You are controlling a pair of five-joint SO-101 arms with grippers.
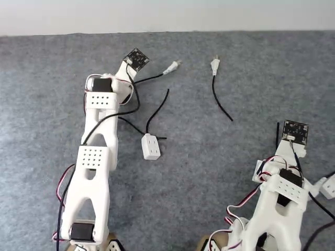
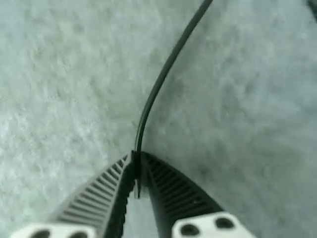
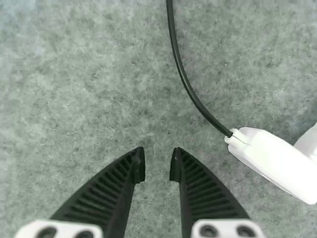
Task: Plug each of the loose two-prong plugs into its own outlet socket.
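One white plug (image 1: 171,67) lies at the far side of the grey mat (image 1: 235,167); its black cord (image 2: 158,84) is pinched tight in the left gripper (image 2: 138,164); a second plug (image 1: 214,64) lies loose near it; a white socket (image 1: 151,146) sits beside the left arm (image 1: 97,151); the right gripper (image 3: 157,163) is a little open and holds nothing, next to another socket (image 3: 272,158).

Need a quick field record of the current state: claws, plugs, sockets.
left claw: shut on black cord leading to first plug
right claw: open, holding nothing, over carpet
first plug: loose on carpet, not in a socket
second plug: loose on carpet, far side, untouched
centre socket: on carpet beside left arm, nothing plugged in
right socket: beside right claw, own cord attached
plugged: 0 of 2
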